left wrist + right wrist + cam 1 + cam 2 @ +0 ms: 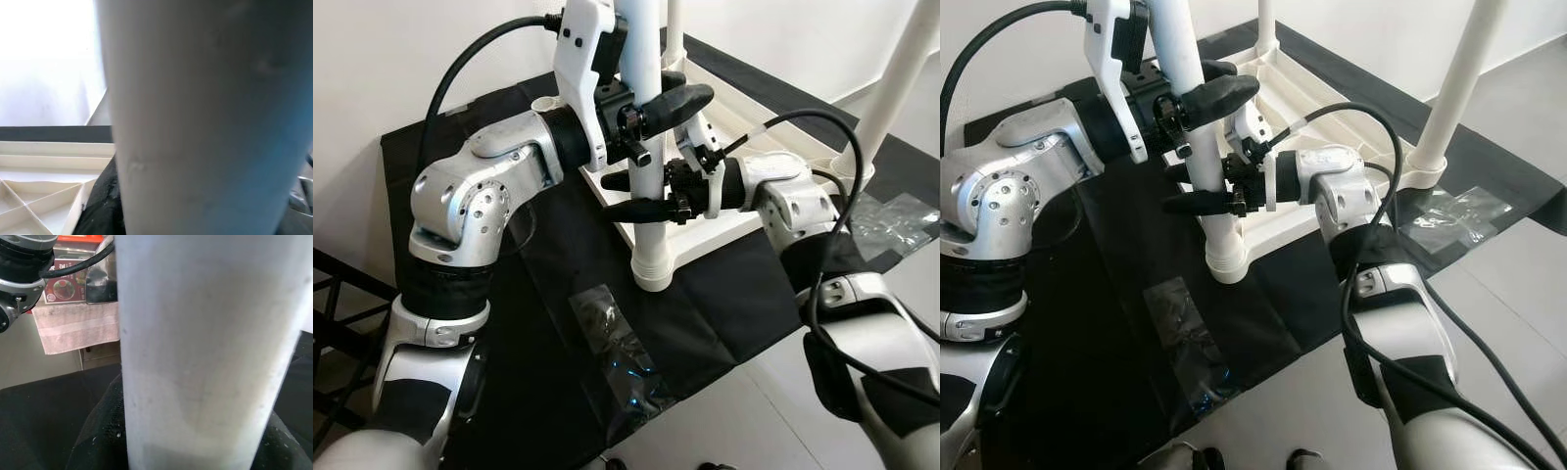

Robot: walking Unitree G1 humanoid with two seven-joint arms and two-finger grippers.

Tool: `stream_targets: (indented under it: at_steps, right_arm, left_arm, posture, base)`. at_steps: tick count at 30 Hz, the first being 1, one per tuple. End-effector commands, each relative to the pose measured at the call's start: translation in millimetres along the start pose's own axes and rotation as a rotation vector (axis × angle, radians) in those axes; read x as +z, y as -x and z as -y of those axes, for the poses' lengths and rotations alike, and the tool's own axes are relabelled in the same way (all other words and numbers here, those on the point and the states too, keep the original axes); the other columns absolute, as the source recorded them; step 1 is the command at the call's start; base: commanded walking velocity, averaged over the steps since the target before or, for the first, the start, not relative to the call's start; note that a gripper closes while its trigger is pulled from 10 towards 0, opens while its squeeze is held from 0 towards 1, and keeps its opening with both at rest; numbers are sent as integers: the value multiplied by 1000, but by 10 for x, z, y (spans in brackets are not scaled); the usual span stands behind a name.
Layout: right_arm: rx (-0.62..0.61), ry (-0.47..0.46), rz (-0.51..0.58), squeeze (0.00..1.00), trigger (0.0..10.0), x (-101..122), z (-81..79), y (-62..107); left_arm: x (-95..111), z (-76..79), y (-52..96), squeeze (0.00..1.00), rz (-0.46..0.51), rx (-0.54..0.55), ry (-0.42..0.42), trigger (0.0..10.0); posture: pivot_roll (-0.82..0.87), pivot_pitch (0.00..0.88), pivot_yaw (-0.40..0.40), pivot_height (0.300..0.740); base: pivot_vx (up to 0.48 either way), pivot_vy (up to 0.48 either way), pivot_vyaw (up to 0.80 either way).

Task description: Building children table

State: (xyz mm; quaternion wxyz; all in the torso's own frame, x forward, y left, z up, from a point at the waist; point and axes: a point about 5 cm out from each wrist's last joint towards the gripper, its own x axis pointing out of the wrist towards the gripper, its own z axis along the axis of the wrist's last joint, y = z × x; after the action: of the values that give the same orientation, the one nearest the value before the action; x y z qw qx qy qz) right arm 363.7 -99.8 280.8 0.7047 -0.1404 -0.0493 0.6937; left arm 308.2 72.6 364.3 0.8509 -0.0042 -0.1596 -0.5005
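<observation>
Here, centre of the frame: white table leg point(644, 147) upright in the near corner socket of the upturned white tabletop point(744, 211), clamped high by the left gripper point(651, 122) and lower by the right gripper point(641, 194). Underneath, black cloth point(558, 294) with clear plastic bag point(617, 343).

Both arms are showing silver metal shells with black fabric wrapping at the joints. Left elbow housing point(460, 201) is showing a ring of small round holes and screws. Left hand point(651, 122) is wearing a white bracket above long black fingers point(680, 98). Right hand point(646, 196) is matching, black fingers on a silver wrist. Black cables point(832, 245) are looping off both forearms.
</observation>
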Motion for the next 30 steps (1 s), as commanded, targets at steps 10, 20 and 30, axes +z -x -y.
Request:
stream_targets:
  at_steps: [10, 20, 30]
  right_arm:
    - [-10, 23, 10, 0, 0, -44, -10, -16]
    - [-229, 20, -38, 0, 0, -191, 3, 14]
    - [-950, -244, -160, 0, 0, -826, -516, -385]
  left_arm:
    - [-26, -96, -10, 1000, -17, 64, 46, 10000]
    - [-24, -71, 25, 0, -33, 16, 92, 10000]
    - [45, -99, 133, 0, 6, -25, 262, 10000]
  posture:
    - [49, 169, 130, 740]
    - [39, 163, 125, 740]
    - [40, 172, 130, 740]
  base:
    - [0, 0, 0]
    - [0, 0, 0]
    - [0, 0, 0]
